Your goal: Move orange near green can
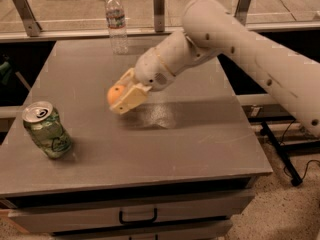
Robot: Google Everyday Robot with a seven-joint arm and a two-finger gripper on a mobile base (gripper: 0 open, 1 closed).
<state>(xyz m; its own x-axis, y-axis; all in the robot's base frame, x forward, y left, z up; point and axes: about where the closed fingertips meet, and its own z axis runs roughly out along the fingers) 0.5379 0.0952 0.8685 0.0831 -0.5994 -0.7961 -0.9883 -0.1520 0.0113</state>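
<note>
The orange (115,93) is small and round and sits between the fingers of my gripper (121,95), which is shut on it and holds it a little above the middle of the grey table (200,139). The green can (47,130) stands near the table's front left, tilted slightly, with its silver top showing. The orange is to the right of the can and a bit farther back, roughly a can's height away. My white arm (240,44) reaches in from the upper right.
A clear plastic water bottle (116,21) stands at the table's back edge, left of centre. A rail with metal posts (159,3) runs behind the table. A drawer with a black handle (137,217) is below the front edge.
</note>
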